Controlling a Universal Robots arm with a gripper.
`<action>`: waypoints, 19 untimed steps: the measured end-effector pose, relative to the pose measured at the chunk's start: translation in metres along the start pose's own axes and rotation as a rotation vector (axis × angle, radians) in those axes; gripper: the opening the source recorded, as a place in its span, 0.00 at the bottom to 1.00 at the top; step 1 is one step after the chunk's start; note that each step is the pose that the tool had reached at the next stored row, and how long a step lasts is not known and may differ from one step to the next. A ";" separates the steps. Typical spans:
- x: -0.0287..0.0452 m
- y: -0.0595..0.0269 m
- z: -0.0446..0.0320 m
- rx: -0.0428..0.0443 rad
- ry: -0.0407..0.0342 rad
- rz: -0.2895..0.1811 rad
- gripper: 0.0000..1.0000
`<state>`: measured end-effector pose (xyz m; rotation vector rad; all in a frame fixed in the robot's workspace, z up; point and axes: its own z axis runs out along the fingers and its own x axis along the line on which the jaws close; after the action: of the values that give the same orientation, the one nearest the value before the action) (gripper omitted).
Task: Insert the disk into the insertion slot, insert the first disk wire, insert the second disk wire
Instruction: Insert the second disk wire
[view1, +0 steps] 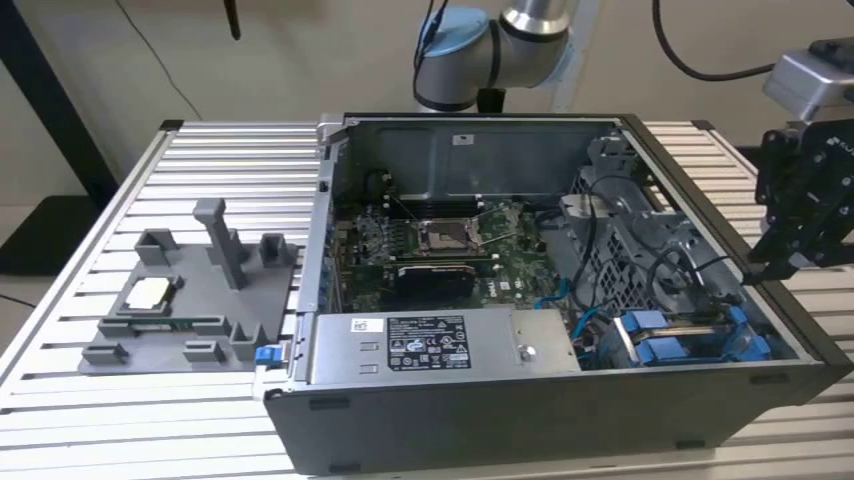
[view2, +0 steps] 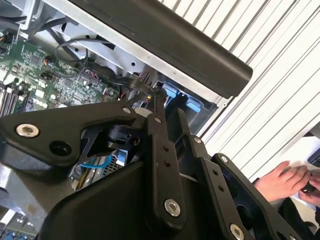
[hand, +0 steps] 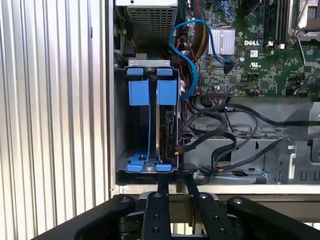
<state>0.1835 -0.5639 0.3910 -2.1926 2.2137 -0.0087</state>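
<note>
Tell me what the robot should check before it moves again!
1. Disk in slot: ok, it stands inside the cage bay.
2. Gripper empty: no, it holds the end of a black wire between its fingers.
3. Gripper clear of case: no, in the exterior view its fingertips reach over the wall on that view's right.
4. Wires plugged into disk: cannot tell; black wires lie beside it.
5. Hand out of the way: ok, it is apart from the case.
</note>
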 end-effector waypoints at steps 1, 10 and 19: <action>0.0000 -0.0016 0.0001 -0.0018 0.0000 0.000 0.27; -0.0001 -0.0037 0.0001 -0.0031 0.0000 0.000 0.27; -0.0001 -0.0070 0.0002 -0.0034 0.0000 0.000 0.27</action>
<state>0.1905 -0.5638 0.3910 -2.1943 2.2154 -0.0049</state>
